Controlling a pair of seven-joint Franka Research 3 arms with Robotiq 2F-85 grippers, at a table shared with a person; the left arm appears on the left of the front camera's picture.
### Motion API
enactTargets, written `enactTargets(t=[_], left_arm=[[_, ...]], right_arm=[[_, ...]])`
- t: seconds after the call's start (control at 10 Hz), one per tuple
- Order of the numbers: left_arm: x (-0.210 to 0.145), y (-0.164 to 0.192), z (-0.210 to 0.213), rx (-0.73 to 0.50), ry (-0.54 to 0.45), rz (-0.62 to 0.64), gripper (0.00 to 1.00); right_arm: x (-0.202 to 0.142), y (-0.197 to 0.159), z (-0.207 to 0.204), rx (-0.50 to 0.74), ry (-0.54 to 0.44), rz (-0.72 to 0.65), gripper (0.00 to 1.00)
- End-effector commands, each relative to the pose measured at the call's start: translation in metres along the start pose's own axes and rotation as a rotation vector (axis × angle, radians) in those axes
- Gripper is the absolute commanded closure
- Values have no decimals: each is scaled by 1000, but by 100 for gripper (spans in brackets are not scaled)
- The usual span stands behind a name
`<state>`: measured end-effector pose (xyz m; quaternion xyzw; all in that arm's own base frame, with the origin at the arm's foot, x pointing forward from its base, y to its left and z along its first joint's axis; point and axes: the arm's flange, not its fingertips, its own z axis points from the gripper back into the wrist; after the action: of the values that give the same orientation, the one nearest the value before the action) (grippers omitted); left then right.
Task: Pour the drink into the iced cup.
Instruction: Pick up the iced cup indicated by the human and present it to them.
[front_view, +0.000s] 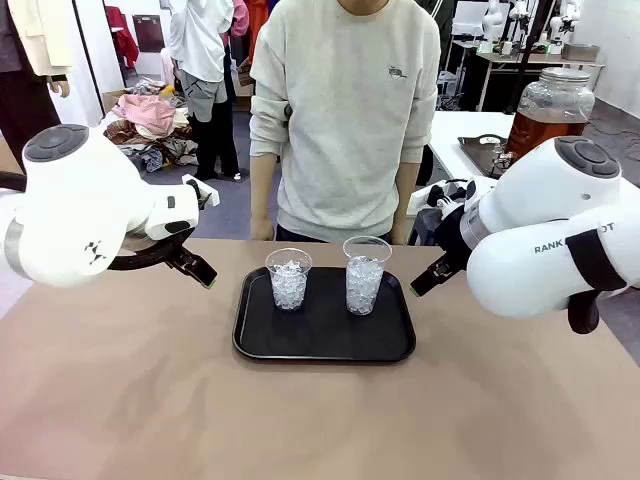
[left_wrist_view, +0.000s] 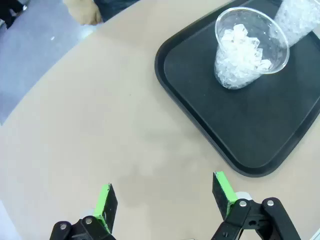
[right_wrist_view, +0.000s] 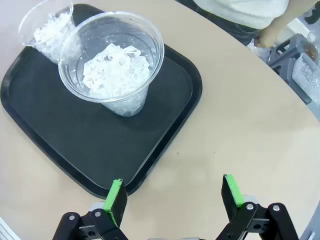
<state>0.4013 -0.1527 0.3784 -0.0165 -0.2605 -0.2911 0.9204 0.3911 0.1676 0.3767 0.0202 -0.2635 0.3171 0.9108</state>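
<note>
- Front view: the left gripper (front_view: 200, 272) is seen above the table (front_view: 120, 400) just left of the black tray (front_view: 325, 352), and the right gripper (front_view: 424, 281) just right of it
- The opening of either gripper cannot be judged from this side-on angle
- The left iced cup (front_view: 289, 278) and right iced cup (front_view: 366, 275) are stood upright on the tray, apart from each other
- The drink (front_view: 540, 132) is contained in a lidded glass jar (front_view: 556, 88) on a white side table (front_view: 455, 130) behind the right arm, well apart from both pairs of fingers
- Left wrist view: the green pads (left_wrist_view: 106, 197) are spread wide and nothing is held; bare table is seen in the gap, the tray rim lies just beyond one finger, and the left iced cup stands farther on
- Right wrist view: the fingers (right_wrist_view: 116, 195) are likewise spread wide and empty; one fingertip is seen over the tray rim, the other over bare table, and the right iced cup stands near, ahead of them
</note>
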Motion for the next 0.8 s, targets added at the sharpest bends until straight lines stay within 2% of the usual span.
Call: enactTargets(t=[0.0,0.7], left_arm=[[0,0,3,4,-7,-3,0],[0,0,0,0,0,0,0]], right_arm=[[1,-1,1,-3,-8,-1,0],[0,0,0,0,0,0,0]])
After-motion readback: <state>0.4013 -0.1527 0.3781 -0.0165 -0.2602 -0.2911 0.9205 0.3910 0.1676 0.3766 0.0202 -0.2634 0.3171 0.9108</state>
